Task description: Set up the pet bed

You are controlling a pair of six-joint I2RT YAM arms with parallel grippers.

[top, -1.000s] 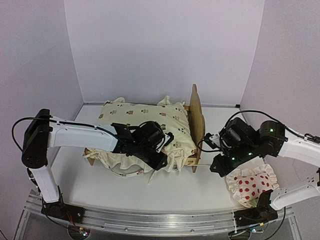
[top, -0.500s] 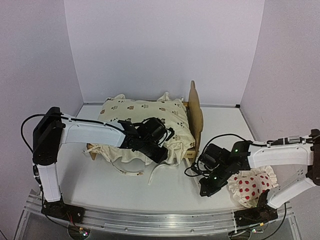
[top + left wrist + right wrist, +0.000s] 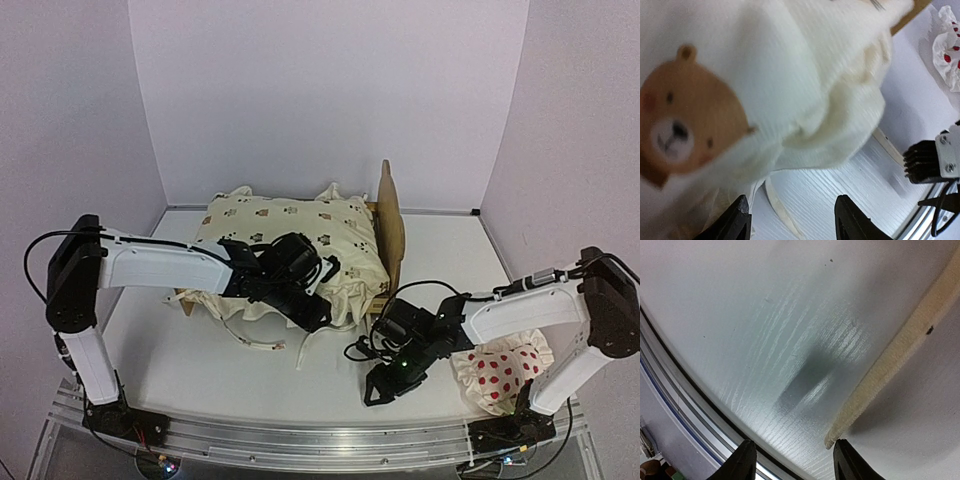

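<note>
The pet bed's plywood headboard (image 3: 391, 222) stands upright right of centre. A cream cover (image 3: 290, 243) with animal prints drapes over the frame and hides its base. My left gripper (image 3: 314, 310) hangs at the cover's near right edge. In the left wrist view that gripper (image 3: 795, 221) is open, the bear-print cover (image 3: 765, 85) just above it and a cream tie on the table between its fingers. My right gripper (image 3: 379, 388) is low over the table near the front edge. It is open (image 3: 796, 461) and holds nothing; a cream strap (image 3: 890, 374) ends beside its right finger.
A white red-dotted pillow (image 3: 501, 370) lies at the near right, behind my right forearm. The cover's loose ties (image 3: 262, 345) trail on the table in front of the bed. The metal rail (image 3: 300, 435) runs along the table's front edge.
My right arm swung from beside the headboard down toward the table's front edge, and its jaws opened. My left gripper stayed at the cover's near edge and its jaws spread wider.
</note>
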